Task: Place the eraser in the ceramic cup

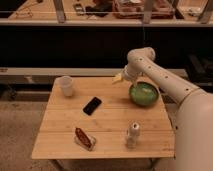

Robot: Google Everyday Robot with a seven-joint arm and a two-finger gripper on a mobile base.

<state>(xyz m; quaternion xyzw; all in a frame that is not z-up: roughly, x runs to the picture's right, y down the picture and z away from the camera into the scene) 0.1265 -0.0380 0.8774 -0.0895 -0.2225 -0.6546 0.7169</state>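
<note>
Black eraser (pixel 92 105) lies mid-table (pixel 110 137), ceramic cup (pixel 66 85) at ten o'clock; gripper (pixel 119 78) hovers at one o'clock, fingers open, and could clip the green bowl (pixel 144 94) reaching over.

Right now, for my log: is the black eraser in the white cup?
Out. The flat black eraser lies on the wooden table, apart from the white ceramic cup; the hand hovers beside the green bowl.

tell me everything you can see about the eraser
The eraser is a small flat black block with rounded corners, lying skewed on the wooden table, left of its middle. Only the tabletop touches it. The ceramic cup stands apart, farther back and left. The gripper, open and empty, hangs by the green bowl at the far edge, away from it.
</note>
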